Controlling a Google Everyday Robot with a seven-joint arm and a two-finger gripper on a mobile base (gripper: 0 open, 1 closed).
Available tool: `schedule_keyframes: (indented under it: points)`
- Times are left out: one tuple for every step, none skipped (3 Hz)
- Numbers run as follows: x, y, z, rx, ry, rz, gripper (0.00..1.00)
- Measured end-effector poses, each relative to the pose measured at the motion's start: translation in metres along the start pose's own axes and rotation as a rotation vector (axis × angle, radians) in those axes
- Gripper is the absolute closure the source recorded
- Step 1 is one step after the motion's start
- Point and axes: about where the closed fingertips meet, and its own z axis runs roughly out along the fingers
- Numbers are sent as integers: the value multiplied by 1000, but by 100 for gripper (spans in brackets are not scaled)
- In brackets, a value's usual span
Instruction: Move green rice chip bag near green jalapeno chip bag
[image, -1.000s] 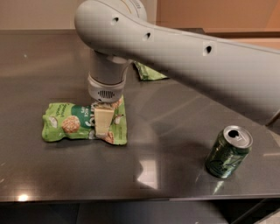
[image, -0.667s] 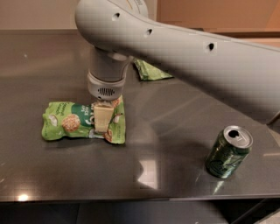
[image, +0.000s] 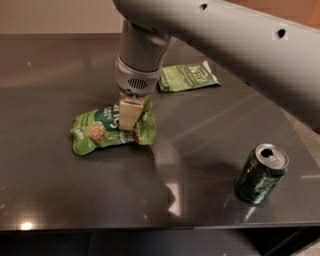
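Claw: the claw (image: 130, 120) is seen pinched onto the right end of the green rice chip bag (image: 97, 131), whose foil is bunched up against it.
Bag place: the bag is being lifted off the desk left of centre; the green jalapeno chip bag (image: 187, 76) is found apart from it, farther and to the right.
Handling: the bag is judged light, puffy, soft and slippery, its contents brittle. A hold at the flat crimped end is preferred, so the middle is not crushed.
Count: one bag of each kind is counted, and one soda can (image: 261, 174) at the near right.

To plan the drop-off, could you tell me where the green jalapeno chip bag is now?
The green jalapeno chip bag lies flat on the far part of the table, just behind and right of the green rice chip bag, where the gripper sits.
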Motion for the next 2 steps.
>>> schedule_keyframes:
  points:
    - [14,-15,-34,28,-29,37,100]
    - [43,-39,-70,74,-56,111,100]
